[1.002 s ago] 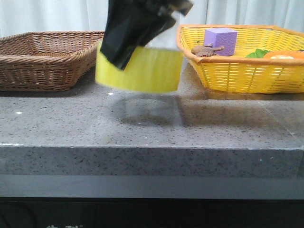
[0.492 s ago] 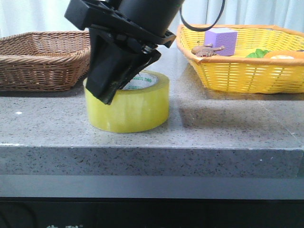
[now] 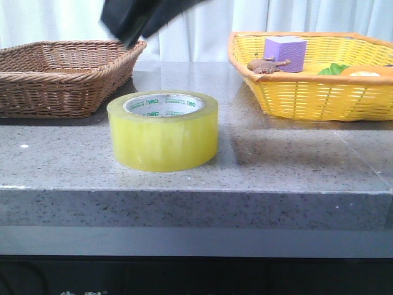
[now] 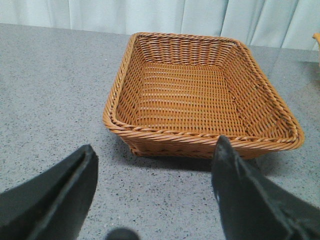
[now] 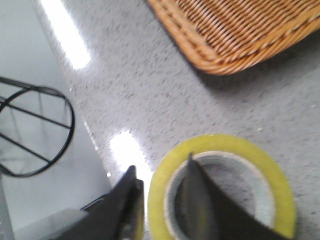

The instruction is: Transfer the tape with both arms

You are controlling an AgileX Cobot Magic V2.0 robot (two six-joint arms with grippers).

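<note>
**Op:** Containers first. Brown wicker basket at the left of the front frame; from my left wrist view its woven floor is bare. Yellow basket at the right holds a purple cube, a small brown object, something green and leafy and an orange piece cut by the frame edge.

**Obs:** And the tape?

**Op:** The tape sits flat on the grey stone table, centre-left of the front frame, hole up, green lettering on the white core. It stands apart from both baskets, nearer the brown one, with a strip of bare stone between it and the table's front edge. Open stone runs from it to the yellow basket.

**Obs:** Arms?

**Op:** The right gripper is above the roll, clear of it; in its wrist view one finger shows over the core hole, the other outside the yellow wall. Jaws parted, nothing held. In the front frame it is a dark blur at the upper left. The left gripper is spread wide, empty, pointing at the brown basket's near rim.
</note>
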